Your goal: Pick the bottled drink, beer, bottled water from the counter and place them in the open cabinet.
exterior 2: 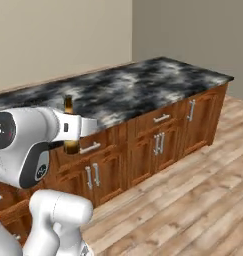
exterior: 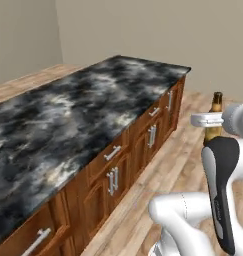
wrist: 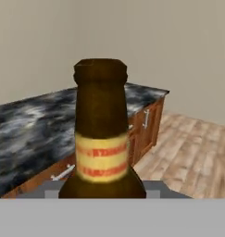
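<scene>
Beer (wrist: 102,139), slim amber glass with a long neck, sits upright, grasped in the pincer (exterior: 209,120); hand view shows its yellowish red-striped label. Marbled worktop (exterior: 68,110) at nine o'clock.

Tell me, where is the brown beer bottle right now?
The beer is held upright in the gripper, up in the air beside the counter and over the wooden floor, at the right edge of the left base view.
</scene>
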